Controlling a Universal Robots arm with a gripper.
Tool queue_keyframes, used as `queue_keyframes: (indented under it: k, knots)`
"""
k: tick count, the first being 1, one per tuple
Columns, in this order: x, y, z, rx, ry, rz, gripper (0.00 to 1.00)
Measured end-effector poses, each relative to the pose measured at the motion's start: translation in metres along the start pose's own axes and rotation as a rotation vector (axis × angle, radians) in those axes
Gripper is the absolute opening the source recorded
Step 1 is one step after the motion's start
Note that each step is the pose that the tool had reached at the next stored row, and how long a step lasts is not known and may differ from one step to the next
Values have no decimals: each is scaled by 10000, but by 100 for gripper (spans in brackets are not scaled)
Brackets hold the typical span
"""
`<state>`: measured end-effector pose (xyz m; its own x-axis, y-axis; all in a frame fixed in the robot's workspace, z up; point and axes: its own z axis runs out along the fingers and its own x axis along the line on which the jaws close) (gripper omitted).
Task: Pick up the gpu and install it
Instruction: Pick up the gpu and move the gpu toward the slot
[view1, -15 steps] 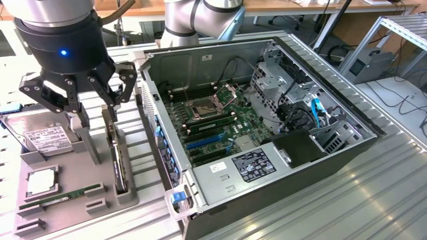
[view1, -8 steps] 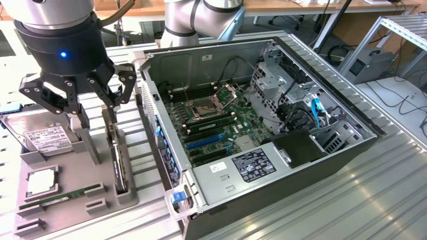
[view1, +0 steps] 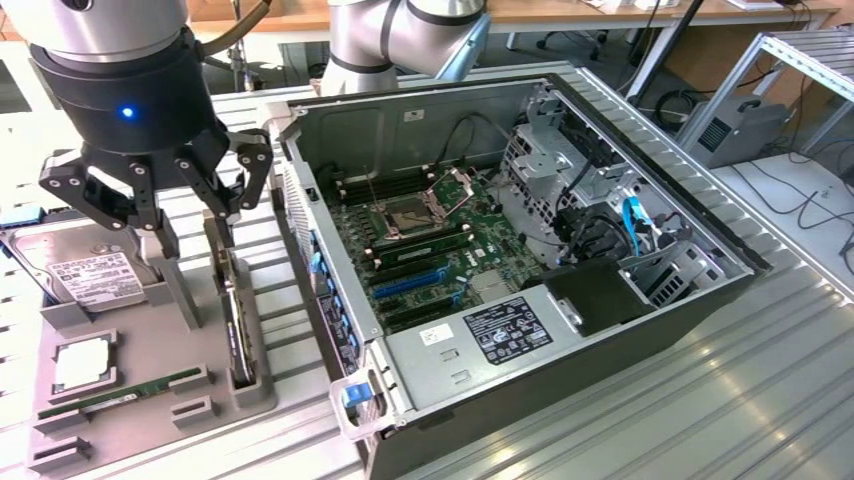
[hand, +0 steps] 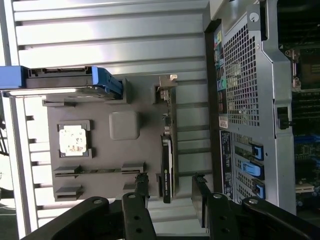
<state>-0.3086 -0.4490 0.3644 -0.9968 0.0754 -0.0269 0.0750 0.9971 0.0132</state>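
Note:
The gpu (view1: 238, 320) is a thin dark card standing on its edge in a slot of the grey parts tray (view1: 147, 340), at the side nearest the computer case. In the wrist view the gpu (hand: 166, 167) appears edge-on, running away from my fingers. My gripper (view1: 180, 235) hangs just above the tray with its jaws open and nothing between them. In the wrist view my gripper (hand: 171, 192) has one black finger (hand: 142, 187) on each side of the card's near end, clear of it.
The open computer case (view1: 534, 250) lies at the exterior view's right, its motherboard with blue slots (view1: 407, 285) exposed. The tray also holds a hard drive (view1: 87, 275), a processor chip (view1: 83, 365) and a green memory stick (view1: 120, 395). Ribbed metal tabletop (view1: 694, 400) surrounds them.

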Motion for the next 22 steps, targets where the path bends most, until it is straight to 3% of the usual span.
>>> queue_keyframes:
  k: [22]
  knots:
    - [6, -1, 58, 1, 0, 0, 48]
